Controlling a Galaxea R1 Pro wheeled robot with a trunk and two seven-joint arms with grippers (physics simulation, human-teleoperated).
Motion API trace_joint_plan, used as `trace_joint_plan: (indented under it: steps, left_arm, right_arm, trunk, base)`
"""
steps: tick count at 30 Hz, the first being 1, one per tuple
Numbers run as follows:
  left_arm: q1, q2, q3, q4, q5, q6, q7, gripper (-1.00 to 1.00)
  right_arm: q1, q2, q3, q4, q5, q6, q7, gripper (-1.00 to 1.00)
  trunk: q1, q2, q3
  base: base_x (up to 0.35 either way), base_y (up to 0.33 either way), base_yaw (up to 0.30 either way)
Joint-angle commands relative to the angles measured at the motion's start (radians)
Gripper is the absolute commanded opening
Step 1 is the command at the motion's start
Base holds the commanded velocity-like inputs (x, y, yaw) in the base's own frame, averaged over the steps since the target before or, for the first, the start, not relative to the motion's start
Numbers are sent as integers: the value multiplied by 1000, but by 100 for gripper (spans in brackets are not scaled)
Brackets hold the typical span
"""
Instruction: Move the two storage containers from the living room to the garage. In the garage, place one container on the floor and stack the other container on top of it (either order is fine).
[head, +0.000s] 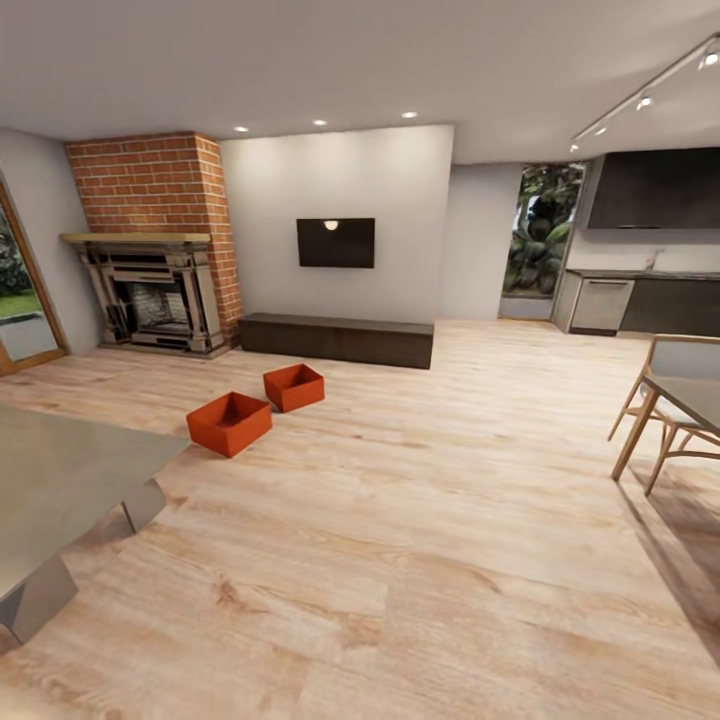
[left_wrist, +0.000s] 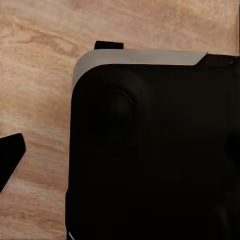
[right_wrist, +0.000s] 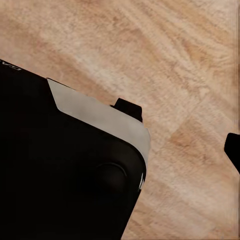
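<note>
You can't tell how either pincer stands; the 2 storage containers sit far ahead on the plank floor, almost touching, so reaching for 1 could shove its neighbour

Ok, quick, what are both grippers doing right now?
Left: cannot be told; wrist view looks down at the base over wood floor.
Right: cannot be told, same.

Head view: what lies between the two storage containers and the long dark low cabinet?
In the head view, just bare light wood-plank floor separates the two storage containers from the long dark low cabinet; nothing stands in that stretch.
</note>
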Motion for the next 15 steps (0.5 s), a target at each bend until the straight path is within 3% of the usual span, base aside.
trace_joint_plan:
  steps: [1, 15]
  left_arm:
    - [0, 0, 0, -1, 9, -1, 0, 100]
    - [0, 1, 0, -1, 9, -1, 0, 100]
  right_arm:
    - [-1, 1, 8, 3, -9, -5, 0, 100]
    - [-1, 1, 8, 3, -9, -7, 0, 100]
  trunk:
    - [1, 0, -1]
    - [1, 0, -1]
  base:
    - [322, 0, 0]
    - [322, 0, 0]
